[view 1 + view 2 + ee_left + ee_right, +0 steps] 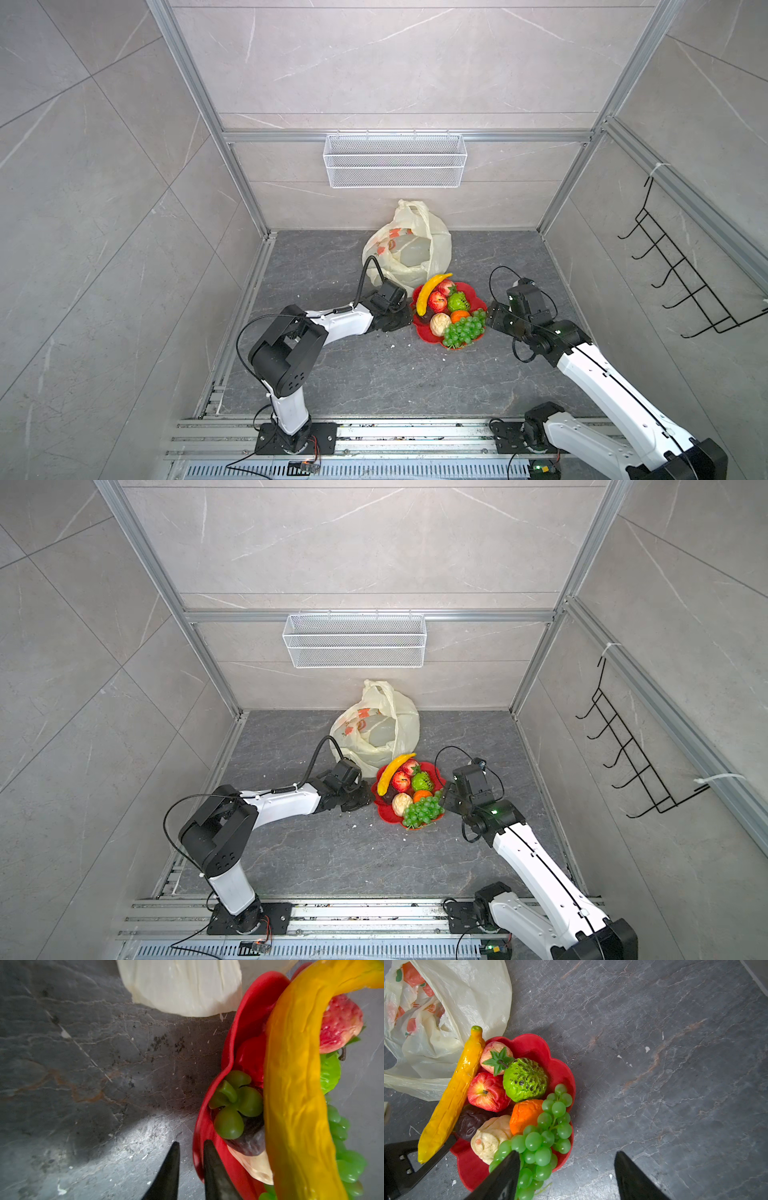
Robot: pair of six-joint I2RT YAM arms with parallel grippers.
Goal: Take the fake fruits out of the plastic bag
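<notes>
Quick status from my rig, starting on the left. My left gripper [192, 1144] sits low at the left edge of the red flower-shaped plate [533, 1045]. Its jaws are nearly together, with the thin rim in the slot between them. A sliver of the dark stone tabletop [83, 1064] shows beside the rim in the left wrist view, so I honestly can't tell if it's pinching or only straddling.

Just behind that, the plastic bag [438, 249] slumps open, right up against the plate's far edge. I see no fruit in it. There's a pale shape inside, but it could just be folded plastic.

The fake fruits [451, 316] are all piled on the plate:
- the banana [454, 1093] lies across the left side with both ends overhanging
- then a red apple, a strawberry, a dark fruit [471, 1120] and a beige round one [490, 1136]
- then the bumpy green fruit [525, 1079] and the orange [525, 1114]
- the grape bunch [548, 1126] spills over the right rim

My right gripper [566, 1153] hovers on that side, jaws wide and holding nothing, with one finger above the grapes.

I'd call the unpacking basically done. This looks like tidying, probably dragging the plate clear of the bag. The next move needs a firm bite on that rim and a slow, flat pull, because the banana looks ready to roll off.
</notes>
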